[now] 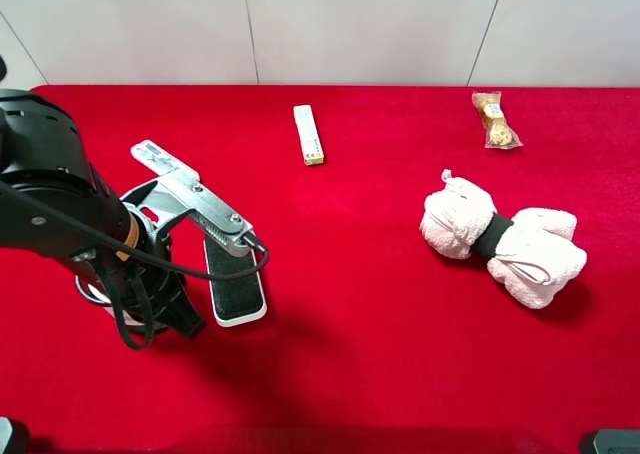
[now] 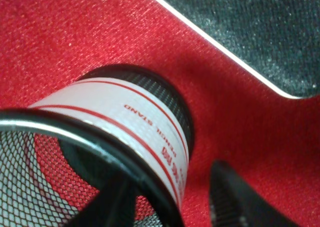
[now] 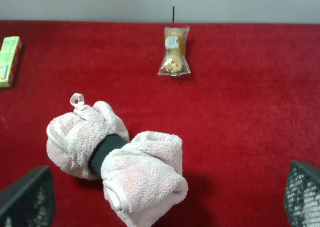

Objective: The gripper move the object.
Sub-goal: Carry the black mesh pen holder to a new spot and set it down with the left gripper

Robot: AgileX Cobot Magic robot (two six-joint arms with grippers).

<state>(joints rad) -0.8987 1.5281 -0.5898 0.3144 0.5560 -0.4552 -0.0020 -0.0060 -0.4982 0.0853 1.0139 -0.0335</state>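
Closest to my left wrist camera was the black wire-mesh cylindrical pen cup (image 2: pixel 125 112), its rim right under the lens. Its white label had red lines and red print reading "PENCIL STAND". A second line of red print beside that was too blurred to read. The cup seemed to stand on its solid base on the red cloth tabletop (image 2: pixel 60 32), mouth toward my wrist and long axis roughly vertical.

My left gripper (image 2: pixel 175 199) straddled the cup wall, with one dark finger (image 2: pixel 117 204) inside the mesh and the other outside. Red cloth showed between the outer finger and the wall, so the jaws were spread, not pinching.

From the high camera the cup sat at the table's near left, mostly hidden under my bulky black left arm (image 1: pixel 50 194). A silver-grey metal piece (image 1: pixel 195 209) stuck out of the arm. Just beside the cup lay a flat black eraser block with a white edge (image 1: pixel 235 289).

My right gripper (image 3: pixel 167 192) had its two dark textured fingers wide apart with nothing held.

Right of the table's middle lay a pale pink rolled towel with a black band (image 1: pixel 500 239). Farther back were a slim white-and-green box (image 1: pixel 309 134), print too small to read, and a clear snack packet with golden contents (image 1: pixel 495 119), label unreadable. Behind everything was a white panelled wall (image 1: pixel 350 24).
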